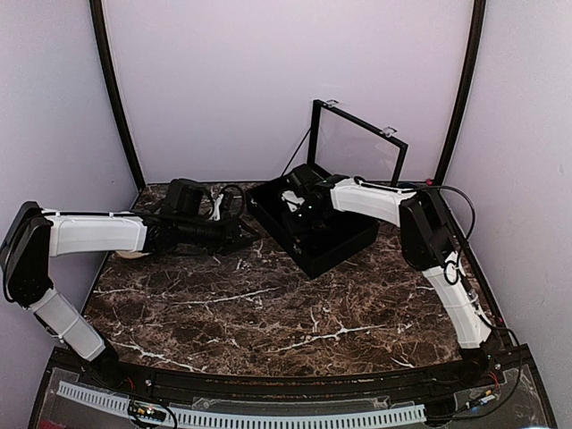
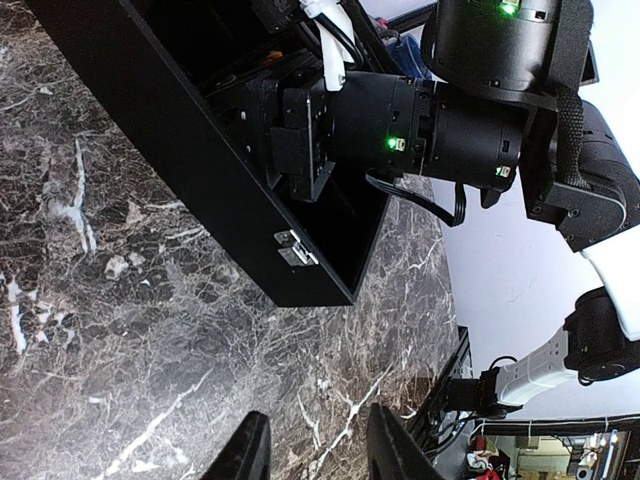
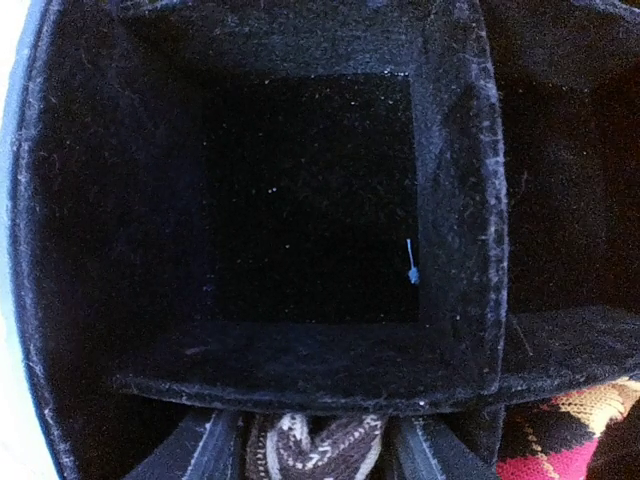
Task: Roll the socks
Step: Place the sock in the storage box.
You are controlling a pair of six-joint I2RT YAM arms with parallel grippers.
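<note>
Jaws, right gripper: flanking tan-diamond sock, bottom centre; pinching or releasing, you cannot tell. Left gripper: spread, empty. Red-and-orange sock: lower right, felt-lined box. Likely soft, light, springy; grip across the roll's middle.

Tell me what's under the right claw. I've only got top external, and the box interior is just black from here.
Observer: Right wrist view shows the tan-diamond sock down in the box, between the fingers of the right claw. The fingers stand apart.
Operator: Other sock?
Observer: The red-and-orange sock is in the box too, to the right of the tan one in that view.
Operator: And the other arm, carrying anything?
Observer: No. Left wrist view has the left claw open over the marble table, outside the box, with nothing between its fingers.
</note>
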